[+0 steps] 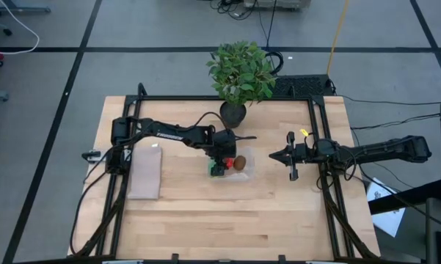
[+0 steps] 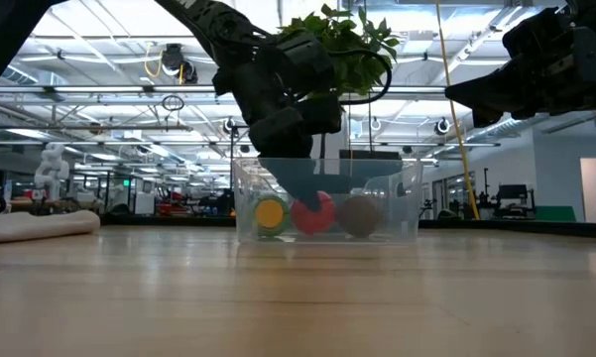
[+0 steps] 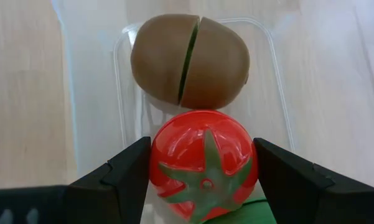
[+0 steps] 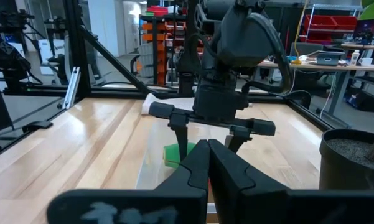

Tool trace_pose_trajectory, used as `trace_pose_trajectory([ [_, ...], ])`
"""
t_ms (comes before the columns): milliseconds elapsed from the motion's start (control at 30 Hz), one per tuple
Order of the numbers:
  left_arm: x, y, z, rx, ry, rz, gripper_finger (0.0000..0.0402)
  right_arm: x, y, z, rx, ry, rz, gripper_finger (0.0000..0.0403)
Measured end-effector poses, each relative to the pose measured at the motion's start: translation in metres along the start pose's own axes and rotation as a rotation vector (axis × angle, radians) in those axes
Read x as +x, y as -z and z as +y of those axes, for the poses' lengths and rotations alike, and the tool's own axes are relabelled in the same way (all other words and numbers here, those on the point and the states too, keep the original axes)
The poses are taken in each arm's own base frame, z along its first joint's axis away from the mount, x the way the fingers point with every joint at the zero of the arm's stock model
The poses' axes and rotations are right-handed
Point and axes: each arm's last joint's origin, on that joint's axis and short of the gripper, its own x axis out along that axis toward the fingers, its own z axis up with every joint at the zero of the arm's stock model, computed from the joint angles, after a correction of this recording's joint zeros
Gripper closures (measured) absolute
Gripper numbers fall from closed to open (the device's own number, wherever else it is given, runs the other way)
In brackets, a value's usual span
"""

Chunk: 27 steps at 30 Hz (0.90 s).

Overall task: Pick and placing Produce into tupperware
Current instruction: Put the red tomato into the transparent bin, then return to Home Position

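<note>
Holding the tomato (image 3: 202, 165) clamped in my left pincer (image 3: 202, 174) inside the tupperware (image 2: 402, 203) mid-counter, I fear releasing could roll it against the kiwi (image 3: 190, 61); right pincer (image 1: 285, 155) together, idle.

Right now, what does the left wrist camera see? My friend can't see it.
The left hand holds a red tomato between its two dark fingers, inside the clear tupperware. A brown kiwi lies just beyond, touching the tomato.

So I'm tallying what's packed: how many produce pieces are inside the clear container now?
3, in a row in the tupperware: green piece at one end, tomato in the middle between the left end effector fingers, kiwi at the other end.
</note>
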Motion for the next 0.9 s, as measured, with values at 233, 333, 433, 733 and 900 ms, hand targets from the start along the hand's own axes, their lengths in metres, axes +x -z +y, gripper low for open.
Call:
trace_pose_trajectory([
  [233, 0.0000, -0.0006, -0.0001, 0.053, -0.001, -0.005, 0.0145, 0.0000, 0.0001, 0.0000, 0.001, 0.000, 0.001, 0.0403],
  [333, 0.0001, -0.0009, -0.0005, 0.066, -0.001, -0.008, 0.0130, 0.0000, 0.0001, 0.0000, 0.001, 0.000, 0.001, 0.0403],
  [433, 0.0002, -0.0010, -0.0006, 0.070, -0.001, -0.008, 0.0112, 0.0000, 0.0001, 0.0000, 0.001, 0.000, 0.001, 0.0403],
  [733, 0.0002, -0.0010, -0.0006, 0.088, -0.001, -0.008, 0.0097, 0.0000, 0.0001, 0.0000, 0.001, 0.000, 0.001, 0.0403],
  [900, -0.0009, -0.0030, -0.0024, 0.138, -0.020, 0.001, 0.0096, 0.0000, 0.0001, 0.0000, 0.000, 0.000, 0.001, 0.0403],
])
